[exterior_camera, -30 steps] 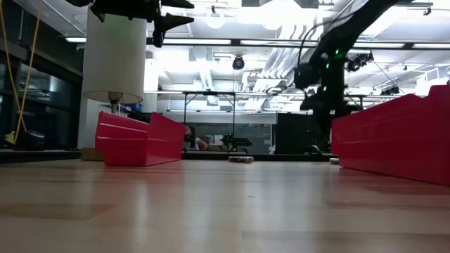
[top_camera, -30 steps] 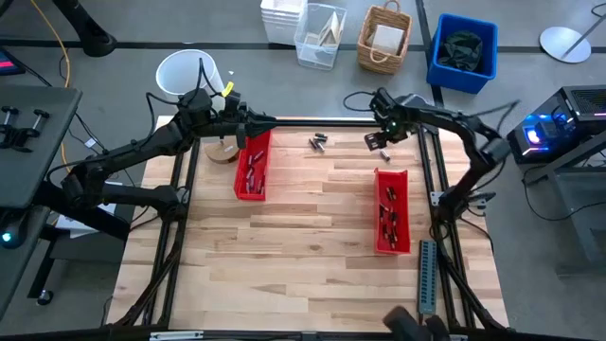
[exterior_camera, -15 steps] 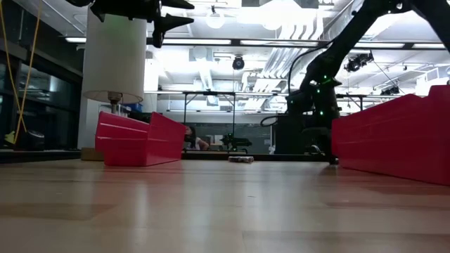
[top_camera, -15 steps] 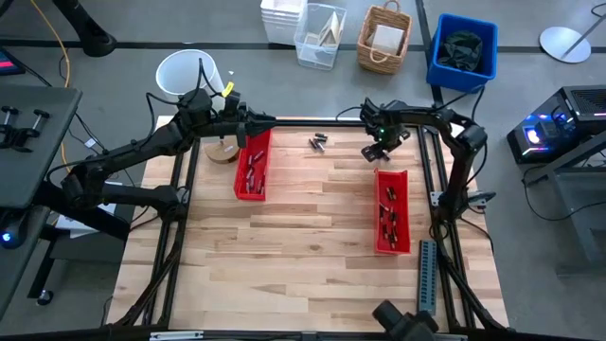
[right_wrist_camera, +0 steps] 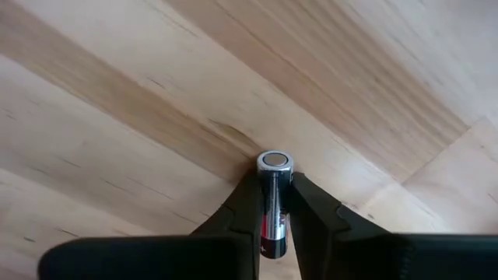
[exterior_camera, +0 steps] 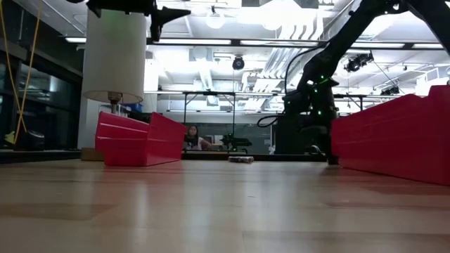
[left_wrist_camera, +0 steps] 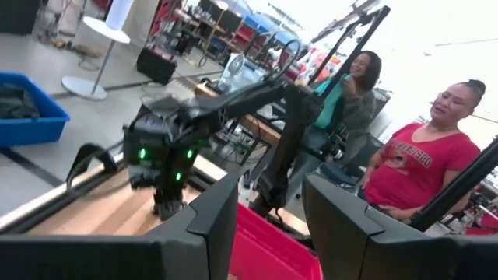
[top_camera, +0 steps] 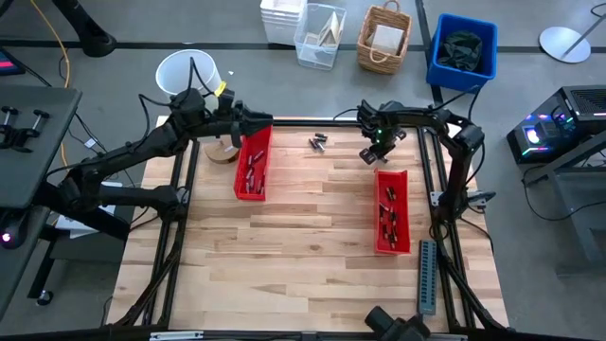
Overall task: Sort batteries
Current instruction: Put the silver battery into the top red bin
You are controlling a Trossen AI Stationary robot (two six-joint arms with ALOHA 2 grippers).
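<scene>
My right gripper (top_camera: pixel 372 152) is low over the table's far right part, just beyond the far end of the right red tray (top_camera: pixel 390 210). It is shut on a silvery battery (right_wrist_camera: pixel 271 204). Four loose batteries (top_camera: pixel 318 143) lie on the wood at the far middle, and they also show in the low view (exterior_camera: pixel 242 159). My left gripper (top_camera: pixel 258 121) hangs open and empty high above the far end of the left red tray (top_camera: pixel 252 166). Both trays hold several batteries. My right gripper pinches the battery's round side (right_wrist_camera: pixel 269 222) between its two fingertips (right_wrist_camera: pixel 246 208), coming from above and pointing down at the wood. One flat end (right_wrist_camera: pixel 274 162) of the battery shows just past the fingertips. I cannot tell whether the battery is clear of the table.
A grey ridged strip (top_camera: pixel 426 275) lies at the right edge near the front. A round wooden piece (top_camera: pixel 222 152) sits beside the left tray. A white bucket (top_camera: pixel 187 71), bins and a basket stand beyond the far edge. People (left_wrist_camera: pixel 420 163) are in the room behind.
My right gripper has gone down and a little toward the table's left and near edges, until it is just above the wood by the right tray's far end. My left gripper has shifted slightly toward the table's left edge.
</scene>
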